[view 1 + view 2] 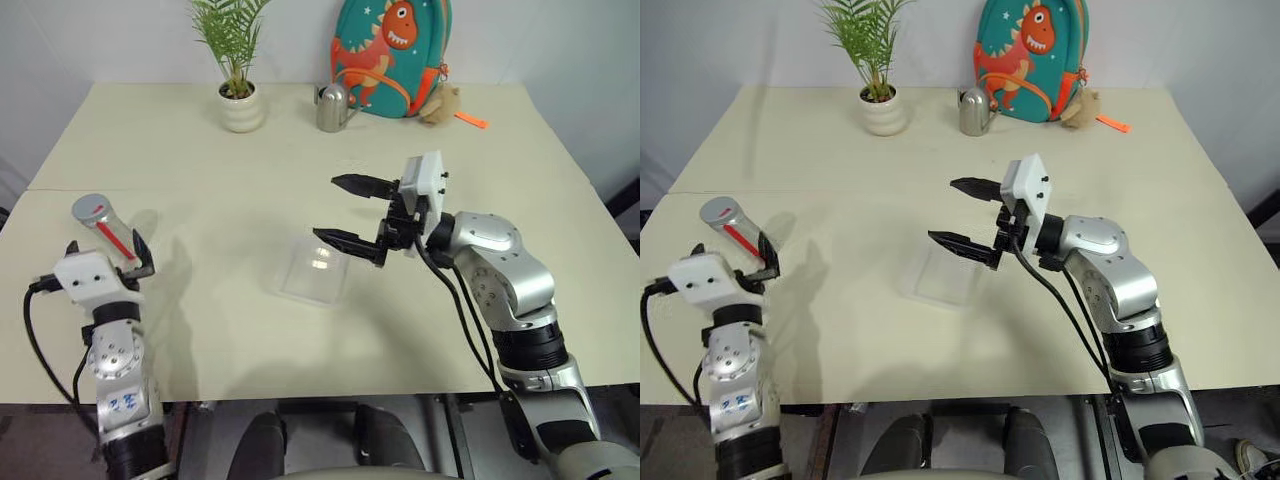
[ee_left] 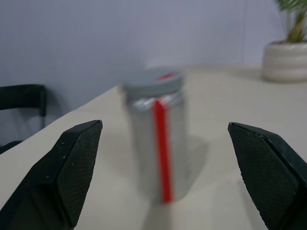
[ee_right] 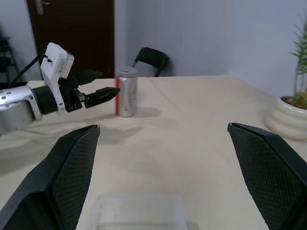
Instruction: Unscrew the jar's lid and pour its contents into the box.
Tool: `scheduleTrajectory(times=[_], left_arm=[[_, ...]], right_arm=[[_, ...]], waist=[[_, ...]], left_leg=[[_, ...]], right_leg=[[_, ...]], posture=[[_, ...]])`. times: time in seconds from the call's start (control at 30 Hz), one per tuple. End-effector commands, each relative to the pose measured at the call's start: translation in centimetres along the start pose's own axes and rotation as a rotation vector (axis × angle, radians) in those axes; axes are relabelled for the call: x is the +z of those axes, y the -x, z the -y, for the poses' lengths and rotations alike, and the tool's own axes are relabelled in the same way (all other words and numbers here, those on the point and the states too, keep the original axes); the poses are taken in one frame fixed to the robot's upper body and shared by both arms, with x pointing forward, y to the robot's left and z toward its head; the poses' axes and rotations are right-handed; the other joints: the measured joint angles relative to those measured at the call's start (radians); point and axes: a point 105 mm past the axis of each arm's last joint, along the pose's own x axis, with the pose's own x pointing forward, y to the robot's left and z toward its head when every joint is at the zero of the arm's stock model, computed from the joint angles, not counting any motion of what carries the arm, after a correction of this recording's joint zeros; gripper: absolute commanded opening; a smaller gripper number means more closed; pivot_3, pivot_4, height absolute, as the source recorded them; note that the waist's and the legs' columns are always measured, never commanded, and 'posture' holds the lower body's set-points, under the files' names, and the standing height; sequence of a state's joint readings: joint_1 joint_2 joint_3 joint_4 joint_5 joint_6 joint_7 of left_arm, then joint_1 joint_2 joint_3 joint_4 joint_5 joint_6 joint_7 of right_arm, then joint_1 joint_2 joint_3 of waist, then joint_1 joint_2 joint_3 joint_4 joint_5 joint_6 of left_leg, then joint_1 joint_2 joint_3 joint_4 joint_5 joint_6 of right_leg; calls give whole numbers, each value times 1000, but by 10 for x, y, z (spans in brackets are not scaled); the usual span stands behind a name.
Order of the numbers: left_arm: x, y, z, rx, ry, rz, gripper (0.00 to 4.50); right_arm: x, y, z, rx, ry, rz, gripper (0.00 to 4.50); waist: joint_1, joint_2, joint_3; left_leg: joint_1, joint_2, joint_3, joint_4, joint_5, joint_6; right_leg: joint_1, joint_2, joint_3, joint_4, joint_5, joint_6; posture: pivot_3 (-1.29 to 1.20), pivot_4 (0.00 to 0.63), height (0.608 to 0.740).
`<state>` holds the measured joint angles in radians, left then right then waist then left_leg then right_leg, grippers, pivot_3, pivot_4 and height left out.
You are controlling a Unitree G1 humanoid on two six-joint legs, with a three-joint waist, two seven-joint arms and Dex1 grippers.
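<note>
Neither step is done: the jar (image 1: 103, 228) stands upright at the near left table edge, the lid (image 2: 153, 80) still screwed on. The left gripper (image 1: 108, 258) sits spread and empty just short of it; the right gripper (image 1: 352, 212) hangs wide open, holding nothing, over the bare box (image 1: 313, 271) at centre.

A cream-coloured table (image 1: 250, 330) carries everything, with a seam running across its left part. Near its left edge stands the jar (image 1: 112, 232), upright, silver with a red stripe down its side and its grey lid (image 1: 89, 207) on. Around the middle of the table lies the box (image 1: 312, 270), a shallow clear plastic container, well apart from the jar. Along the far edge stand a white ribbed plant pot (image 1: 242, 106) holding a green palm-like plant, a small shiny metal watering can (image 1: 332, 108) to its right, and a teal dinosaur backpack (image 1: 392, 55) leaning against the wall.
</note>
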<state>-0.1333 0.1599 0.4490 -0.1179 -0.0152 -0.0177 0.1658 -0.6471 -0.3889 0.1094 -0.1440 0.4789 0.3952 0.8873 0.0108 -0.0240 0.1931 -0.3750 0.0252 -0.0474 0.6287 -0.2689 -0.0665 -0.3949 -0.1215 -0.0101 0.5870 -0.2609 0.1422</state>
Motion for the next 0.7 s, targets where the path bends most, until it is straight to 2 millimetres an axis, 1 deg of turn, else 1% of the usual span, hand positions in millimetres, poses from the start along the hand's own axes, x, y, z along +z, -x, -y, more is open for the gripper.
scheduleTrajectory(times=[0.03, 0.13, 0.2, 0.3, 0.4, 0.5, 0.7], left_arm=[[7, -11, -10, 90, -7, 25, 4481], [10, -18, -13, 155, 14, 30, 4481], [11, -22, -9, 163, 45, 28, 4481], [9, -29, -2, 150, 51, 18, 4481], [5, -35, -2, 167, 48, -3, 4481], [2, -36, -4, 188, 47, -13, 4481], [-5, -28, -12, 206, 38, -35, 4481]], right_arm=[[0, -6, -5, 14, 0, -11, 4500], [-3, -10, -11, 37, -14, -26, 4500], [-2, -12, -11, 39, -20, -20, 4500], [-1, -14, -10, 32, -22, -11, 4500], [1, -16, -10, 29, -23, -4, 4500], [3, -15, -10, 28, -26, 1, 4500], [2, -11, -10, 8, -35, 1, 4500]], waist=[[-4, 0, 0], [-12, 0, 0], [-13, 0, 0], [-12, 0, 0], [-12, 0, 0], [-12, 0, 0], [-13, 0, 0]], left_leg=[[0, 2, 0, 0, 0, -1], [-1, 5, 0, -1, -1, -1], [-2, 5, 0, -1, -1, -1], [-2, 5, 0, -1, -1, -1], [-2, 5, 0, -1, -1, -1], [-2, 5, 0, 0, -1, -1], [-2, 5, 0, -1, -1, -2]], right_leg=[[0, 2, 0, 0, 0, -1], [-2, 6, 0, 0, -1, -2], [-2, 6, 0, 2, -1, -2], [-2, 6, 0, 0, -1, -2], [-2, 6, 0, -1, -1, -2], [-2, 6, 0, -1, -1, -2], [-2, 6, 0, -1, -1, -2]], posture=[[0, 150, 740], [0, 150, 740], [0, 150, 740], [0, 150, 740], [0, 150, 740], [0, 150, 740], [0, 150, 740]])
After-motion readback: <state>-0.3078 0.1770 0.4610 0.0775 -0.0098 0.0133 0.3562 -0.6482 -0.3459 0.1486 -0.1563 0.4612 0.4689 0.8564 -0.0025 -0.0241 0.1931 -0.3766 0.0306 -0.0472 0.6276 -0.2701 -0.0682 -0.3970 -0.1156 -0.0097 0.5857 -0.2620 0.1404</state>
